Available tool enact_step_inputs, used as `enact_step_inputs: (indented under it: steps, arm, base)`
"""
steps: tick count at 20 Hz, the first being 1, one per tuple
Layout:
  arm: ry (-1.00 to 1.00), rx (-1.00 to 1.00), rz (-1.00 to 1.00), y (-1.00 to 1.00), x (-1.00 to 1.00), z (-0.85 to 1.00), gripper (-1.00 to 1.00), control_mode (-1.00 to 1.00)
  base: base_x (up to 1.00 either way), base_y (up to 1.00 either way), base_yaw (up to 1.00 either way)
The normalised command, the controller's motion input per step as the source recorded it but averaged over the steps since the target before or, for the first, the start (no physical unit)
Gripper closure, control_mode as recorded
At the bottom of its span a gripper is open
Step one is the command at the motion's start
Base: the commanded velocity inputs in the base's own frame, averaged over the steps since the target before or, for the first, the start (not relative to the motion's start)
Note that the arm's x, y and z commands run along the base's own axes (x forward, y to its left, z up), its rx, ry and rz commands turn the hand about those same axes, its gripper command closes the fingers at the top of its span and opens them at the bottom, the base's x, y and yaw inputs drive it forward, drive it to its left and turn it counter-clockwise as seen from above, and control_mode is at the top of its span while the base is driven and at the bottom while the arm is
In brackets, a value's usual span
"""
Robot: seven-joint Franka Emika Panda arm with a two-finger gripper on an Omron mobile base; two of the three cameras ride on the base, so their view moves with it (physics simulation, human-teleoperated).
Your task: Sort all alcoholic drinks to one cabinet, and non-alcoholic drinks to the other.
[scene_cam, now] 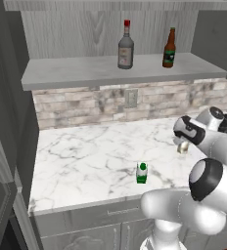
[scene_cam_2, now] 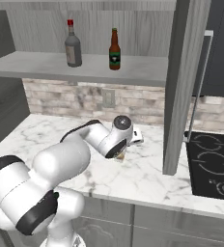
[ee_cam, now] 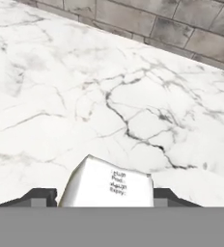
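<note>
While both upright: clear-grey bottle (scene_cam: 125,45) and brown bottle (scene_cam: 169,48) on wall-cabinet shelf (scene_cam: 76,73).

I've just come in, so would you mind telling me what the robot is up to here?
The arm is reaching down to the marble counter, its pincer straddling a cream carton, with a finger on either side; a firm grip can't be confirmed. The clear bottle with a red cap and the brown bottle stand on the long cabinet shelf. The green and white carton waits near the counter's front edge.
</note>
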Motion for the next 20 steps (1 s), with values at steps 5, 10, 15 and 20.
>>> enact_step_inputs:
  steps: [5, 10, 15, 20]
  arm:
    - [-0.04, -0.13, 0.00, 0.29, -0.09, 0.52, 1.00, -1.00]
    - [-0.04, -0.11, 0.00, 0.13, -0.24, 0.55, 1.00, -1.00]
    - [-0.02, -0.07, -0.02, 0.08, -0.29, 0.51, 1.00, -1.00]
    - [-0.03, -0.03, -0.04, 0.03, -0.35, 0.51, 1.00, -1.00]
  base:
    - [0.00, 0.00, 0.00]
    - [0.00, 0.00, 0.00]
    - [0.00, 0.00, 0.00]
    - [0.00, 0.00, 0.00]
